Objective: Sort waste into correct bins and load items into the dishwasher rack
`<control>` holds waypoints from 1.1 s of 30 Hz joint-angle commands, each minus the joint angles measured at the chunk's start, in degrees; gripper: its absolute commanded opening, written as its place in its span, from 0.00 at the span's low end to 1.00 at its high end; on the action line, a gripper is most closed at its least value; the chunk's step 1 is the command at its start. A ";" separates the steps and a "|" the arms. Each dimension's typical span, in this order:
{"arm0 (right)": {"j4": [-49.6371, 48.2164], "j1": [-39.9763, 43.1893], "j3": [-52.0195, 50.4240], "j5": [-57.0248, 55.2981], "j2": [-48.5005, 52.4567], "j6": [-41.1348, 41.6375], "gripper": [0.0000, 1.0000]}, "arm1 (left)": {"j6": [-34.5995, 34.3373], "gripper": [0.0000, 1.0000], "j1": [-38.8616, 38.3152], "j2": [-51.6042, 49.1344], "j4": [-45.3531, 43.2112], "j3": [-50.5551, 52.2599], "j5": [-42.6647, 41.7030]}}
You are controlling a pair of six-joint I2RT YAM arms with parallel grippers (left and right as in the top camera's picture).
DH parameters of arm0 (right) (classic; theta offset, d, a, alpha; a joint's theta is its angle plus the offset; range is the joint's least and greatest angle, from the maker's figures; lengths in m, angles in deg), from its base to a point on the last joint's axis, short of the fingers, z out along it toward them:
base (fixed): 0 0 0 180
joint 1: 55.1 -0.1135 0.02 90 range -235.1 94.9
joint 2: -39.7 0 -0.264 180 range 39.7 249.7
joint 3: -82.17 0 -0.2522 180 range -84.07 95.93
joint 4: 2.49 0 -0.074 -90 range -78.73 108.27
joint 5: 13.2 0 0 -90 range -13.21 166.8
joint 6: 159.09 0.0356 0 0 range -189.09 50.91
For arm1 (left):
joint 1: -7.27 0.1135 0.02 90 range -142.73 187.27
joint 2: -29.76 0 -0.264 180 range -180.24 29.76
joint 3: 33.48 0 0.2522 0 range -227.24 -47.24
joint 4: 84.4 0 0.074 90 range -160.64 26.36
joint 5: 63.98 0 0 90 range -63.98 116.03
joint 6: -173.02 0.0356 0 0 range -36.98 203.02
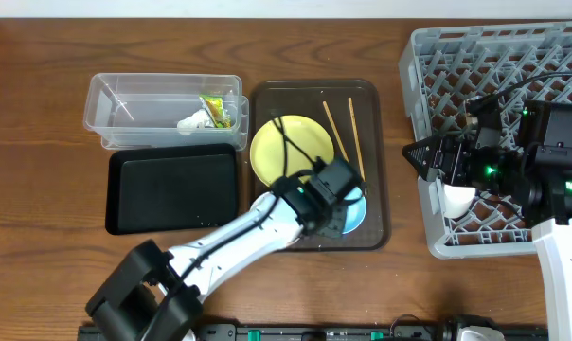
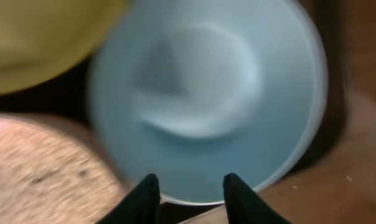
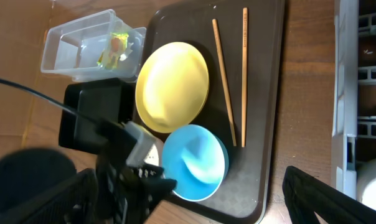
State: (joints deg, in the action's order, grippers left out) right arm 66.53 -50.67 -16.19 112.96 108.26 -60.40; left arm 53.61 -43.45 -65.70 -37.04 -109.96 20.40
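Note:
The light-blue bowl [image 1: 357, 214] [image 3: 194, 162] sits at the near end of the brown serving tray [image 1: 376, 142], next to the pale-yellow plate [image 1: 284, 150] [image 3: 172, 86]. My left gripper [image 1: 338, 188] [image 2: 191, 190] hovers at the bowl's [image 2: 206, 93] near rim. Its jaws are apart and nothing is pinched between them; that view is blurred. Two chopsticks [image 1: 356, 137] [image 3: 244, 74] lie on the tray's right side. My right gripper [image 1: 419, 156] [image 3: 189, 180] is open and empty over the left edge of the dishwasher rack [image 1: 494, 57]. A white bowl [image 1: 459, 197] [image 3: 371, 180] rests in the rack.
The clear tub [image 1: 125, 104] [image 3: 63, 46] holds the yellow-green wrapper [image 1: 213, 111] [image 3: 113, 50] and a white scrap [image 1: 192, 121]. The black tray [image 1: 172, 189] lies in front of the tub. A pale speckled patch [image 2: 45, 168] left of the bowl is too blurred to name.

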 commanded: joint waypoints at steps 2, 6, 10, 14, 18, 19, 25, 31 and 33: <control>-0.11 -0.44 0.68 0.02 0.02 -0.61 0.93 | 8.26 0.29 -3.30 0.26 -2.82 -1.11 1.84; -0.17 -0.44 0.68 0.02 0.02 -0.59 0.93 | 10.99 0.26 -4.68 -1.81 -5.51 -1.11 2.23; 0.11 -0.44 0.68 0.02 0.02 -0.61 0.93 | 10.97 0.25 -4.70 -6.32 -6.38 -1.11 2.19; 0.46 -0.44 0.66 0.02 0.02 -0.61 0.93 | 12.31 0.22 -4.72 -8.26 -8.94 -1.11 -0.04; 0.46 -0.44 0.63 -0.22 0.02 -0.61 0.93 | 13.68 0.20 -4.76 -7.72 -10.23 -1.70 -5.79; 0.46 -0.44 0.63 -0.31 0.02 -0.61 0.93 | 14.58 0.20 -4.76 -7.72 -10.23 -2.03 -7.43; 0.48 -0.44 0.63 -1.49 0.02 -0.61 0.93 | 16.76 0.20 -4.76 -6.86 -9.73 -2.84 -10.43; 0.46 -0.44 0.63 -1.70 0.02 -0.61 0.93 | 15.87 0.33 -3.39 -1.01 -5.92 -2.84 -4.94; 0.44 -0.44 0.63 -1.70 0.02 -0.61 0.93 | 11.80 0.38 -1.99 2.21 -1.44 -2.84 1.38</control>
State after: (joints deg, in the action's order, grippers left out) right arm 66.93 -50.67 -16.19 111.47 108.26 -60.40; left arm 69.09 -47.39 -68.52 -41.41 -111.27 13.82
